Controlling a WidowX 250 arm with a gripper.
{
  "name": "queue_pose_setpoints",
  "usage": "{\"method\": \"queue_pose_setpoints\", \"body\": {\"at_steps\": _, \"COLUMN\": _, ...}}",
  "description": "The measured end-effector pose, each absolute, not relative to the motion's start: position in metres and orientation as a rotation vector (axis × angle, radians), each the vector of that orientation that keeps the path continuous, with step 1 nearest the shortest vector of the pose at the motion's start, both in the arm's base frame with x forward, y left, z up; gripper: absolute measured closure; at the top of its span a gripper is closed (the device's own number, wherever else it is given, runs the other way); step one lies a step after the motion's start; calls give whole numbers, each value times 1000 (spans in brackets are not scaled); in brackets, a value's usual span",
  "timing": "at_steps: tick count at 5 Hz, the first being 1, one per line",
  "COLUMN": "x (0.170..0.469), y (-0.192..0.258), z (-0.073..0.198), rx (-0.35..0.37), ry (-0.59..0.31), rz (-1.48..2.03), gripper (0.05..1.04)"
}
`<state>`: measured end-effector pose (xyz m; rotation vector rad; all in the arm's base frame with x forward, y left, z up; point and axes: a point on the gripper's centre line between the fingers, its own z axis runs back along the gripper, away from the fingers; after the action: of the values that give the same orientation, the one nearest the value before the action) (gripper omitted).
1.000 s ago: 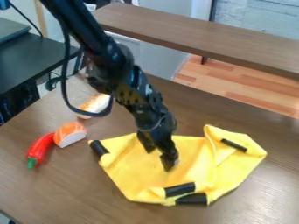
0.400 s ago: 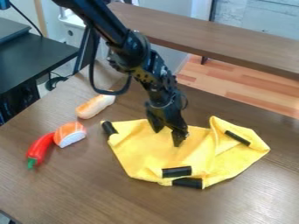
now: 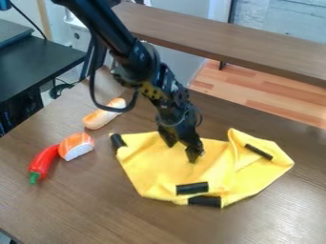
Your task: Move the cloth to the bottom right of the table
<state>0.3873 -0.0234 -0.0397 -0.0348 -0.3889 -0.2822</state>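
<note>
My gripper (image 3: 182, 152) hangs over the middle of the yellow cloth (image 3: 153, 172), its two fingers spread apart and their tips low against the fabric. The cloth lies crumpled at the centre and right of the table, with a raised fold on its right side. Black pieces are at its left corner, its front edge and its right part. Whether the fingertips press on the cloth cannot be told.
On the left of the table (image 3: 89, 205) lie a red pepper (image 3: 43, 163), an orange-and-white sushi piece (image 3: 76, 146) and a bread-like toy (image 3: 102, 115). A wooden ledge (image 3: 216, 40) runs behind the table.
The cloth has shifted towards the back of the table and slightly right. My gripper has also moved back and a little right, then slightly forward.
</note>
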Motion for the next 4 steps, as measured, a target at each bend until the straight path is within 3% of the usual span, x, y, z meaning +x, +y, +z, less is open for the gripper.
{"method": "queue_pose_setpoints", "body": {"at_steps": 2, "x": 319, "y": -53, "z": -37, "rx": -99, "ry": -373, "rz": -400, "gripper": 85}}
{"method": "queue_pose_setpoints", "body": {"at_steps": 4, "x": 283, "y": -55, "z": -37, "rx": -118, "ry": -364, "rz": -435, "gripper": 85}}
